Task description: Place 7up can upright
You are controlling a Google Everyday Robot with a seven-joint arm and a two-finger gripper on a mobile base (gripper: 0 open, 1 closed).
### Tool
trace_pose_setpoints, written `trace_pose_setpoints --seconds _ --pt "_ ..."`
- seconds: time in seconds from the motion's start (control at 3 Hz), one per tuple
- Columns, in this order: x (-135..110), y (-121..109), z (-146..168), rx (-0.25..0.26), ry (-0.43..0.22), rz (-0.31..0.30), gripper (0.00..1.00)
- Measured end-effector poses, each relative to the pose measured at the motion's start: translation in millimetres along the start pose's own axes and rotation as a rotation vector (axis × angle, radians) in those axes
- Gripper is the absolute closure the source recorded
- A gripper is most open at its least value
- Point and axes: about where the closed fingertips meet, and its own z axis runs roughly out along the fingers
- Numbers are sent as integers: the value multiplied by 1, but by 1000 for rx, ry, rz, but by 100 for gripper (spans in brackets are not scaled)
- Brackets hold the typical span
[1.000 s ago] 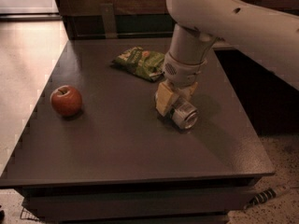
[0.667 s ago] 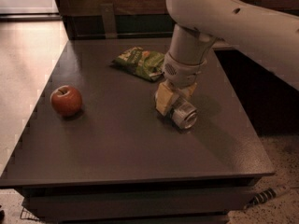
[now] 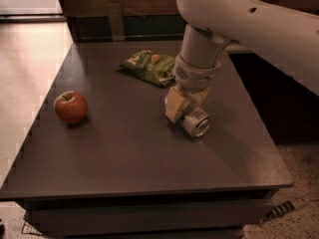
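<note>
7up can (image 3: 193, 120) lying on its side, right of centre on the bench (image 3: 124, 153), with the pincer (image 3: 185, 105) over its far end.
We judge it light, thin-walled, smooth and prone to roll, so best held across mid-body. The pincer hides the can's far half, and grips it.

The white arm (image 3: 259, 24) comes in from the upper right of the view, its thick link sloping up to the left. It then turns straight down into a round, pale wrist (image 3: 195, 66) with a small grille on its side. Below the wrist hangs the yellowish gripper (image 3: 183, 108), pointing downward, just right of the view's centre.
</note>
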Motion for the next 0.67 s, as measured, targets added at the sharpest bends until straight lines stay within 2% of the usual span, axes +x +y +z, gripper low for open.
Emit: trace_pose_setpoints --seconds 0.33,0.67 --pt "5 -6 -26 47 -30 -2 100" --pt "10 -15 -77 60 -185 -47 100"
